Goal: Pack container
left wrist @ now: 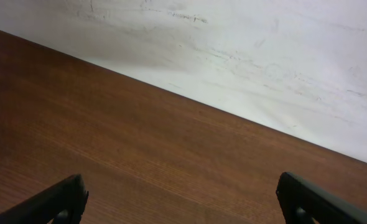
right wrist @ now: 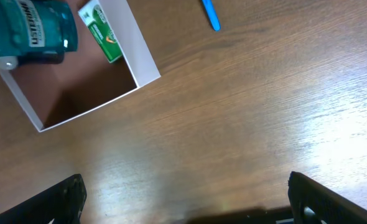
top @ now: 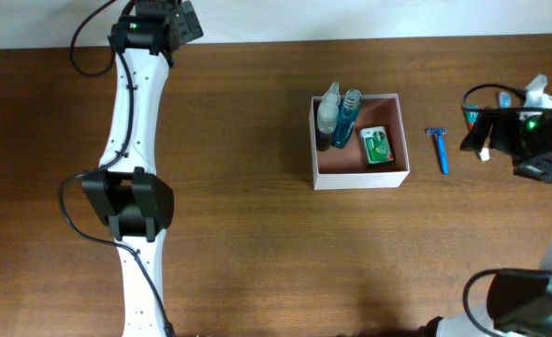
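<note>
The container (top: 360,179), a square white-walled box with a pinkish-brown floor, sits right of the table's middle. In it are a clear spray bottle (top: 327,114), a blue mouthwash bottle (top: 349,117) and a green-and-white soap box (top: 378,146). A blue razor (top: 438,150) lies on the table just right of it. My right gripper (top: 476,133) hovers right of the razor, open and empty. The right wrist view shows the container (right wrist: 144,57), mouthwash bottle (right wrist: 34,28), soap box (right wrist: 102,31) and razor (right wrist: 210,14) beyond the gripper (right wrist: 186,199). My left gripper (top: 190,21) is open and empty at the far left back edge.
Small toiletries (top: 534,91), white with a bit of colour, lie at the right table edge, partly hidden by my right arm. The left wrist view shows the open left gripper (left wrist: 183,202), bare brown tabletop and the white backdrop (left wrist: 264,56).
</note>
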Available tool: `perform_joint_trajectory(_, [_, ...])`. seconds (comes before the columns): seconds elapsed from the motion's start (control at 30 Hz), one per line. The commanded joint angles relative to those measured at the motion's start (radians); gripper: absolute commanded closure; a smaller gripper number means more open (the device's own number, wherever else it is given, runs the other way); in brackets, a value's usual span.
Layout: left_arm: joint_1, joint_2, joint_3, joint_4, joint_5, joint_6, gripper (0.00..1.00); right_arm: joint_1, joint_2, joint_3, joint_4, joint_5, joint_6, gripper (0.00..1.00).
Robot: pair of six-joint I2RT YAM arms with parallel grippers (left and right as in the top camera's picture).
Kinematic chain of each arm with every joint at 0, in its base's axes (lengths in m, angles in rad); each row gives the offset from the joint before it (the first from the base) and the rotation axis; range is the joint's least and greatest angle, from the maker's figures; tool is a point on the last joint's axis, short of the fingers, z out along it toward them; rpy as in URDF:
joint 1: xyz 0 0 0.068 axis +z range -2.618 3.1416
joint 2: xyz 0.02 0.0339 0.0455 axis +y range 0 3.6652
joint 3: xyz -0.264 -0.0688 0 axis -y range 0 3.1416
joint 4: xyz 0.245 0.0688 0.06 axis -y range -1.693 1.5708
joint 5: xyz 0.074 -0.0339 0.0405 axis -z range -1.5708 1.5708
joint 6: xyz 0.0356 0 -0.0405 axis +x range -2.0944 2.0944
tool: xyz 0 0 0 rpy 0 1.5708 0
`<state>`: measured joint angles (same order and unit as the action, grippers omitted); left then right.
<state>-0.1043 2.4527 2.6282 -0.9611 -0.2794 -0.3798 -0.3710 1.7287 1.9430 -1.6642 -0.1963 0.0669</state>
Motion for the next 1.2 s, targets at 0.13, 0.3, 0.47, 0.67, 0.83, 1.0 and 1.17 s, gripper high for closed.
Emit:
perform_joint_trajectory(0.13, [0.002, 0.005, 0.007, 0.001, 0.003, -0.009, 0.01, -0.003, 0.047, 0.007, 0.003, 0.01, -0.008, 0.01])
perform_joint_trajectory(0.3, [0.002, 0.005, 0.007, 0.001, 0.003, -0.009, 0.01, -0.003, 0.047, 0.007, 0.003, 0.037, -0.008, 0.01])
perform_joint_trajectory(0.47, [0.002, 0.005, 0.007, 0.001, 0.003, -0.009, 0.0, -0.003, 0.047, 0.007, 0.004, 0.036, -0.008, 0.01])
perform_joint_trajectory(0.67, [0.002, 0.005, 0.007, 0.001, 0.003, -0.009, 0.01, -0.003, 0.047, 0.007, 0.003, 0.031, -0.007, 0.01])
perform_joint_trajectory(0.83, [0.002, 0.005, 0.007, 0.001, 0.003, -0.009, 0.01, -0.003, 0.047, 0.007, -0.005, 0.005, -0.008, 0.01])
perform_joint_trajectory(1.0, [0.002, 0.005, 0.007, 0.001, 0.003, -0.009, 0.01, -0.003, 0.047, 0.007, 0.044, 0.004, -0.007, 0.01])
perform_joint_trajectory(1.17, [0.002, 0.005, 0.007, 0.001, 0.003, -0.009, 0.01, -0.003, 0.047, 0.007, 0.144, -0.014, -0.008, 0.01])
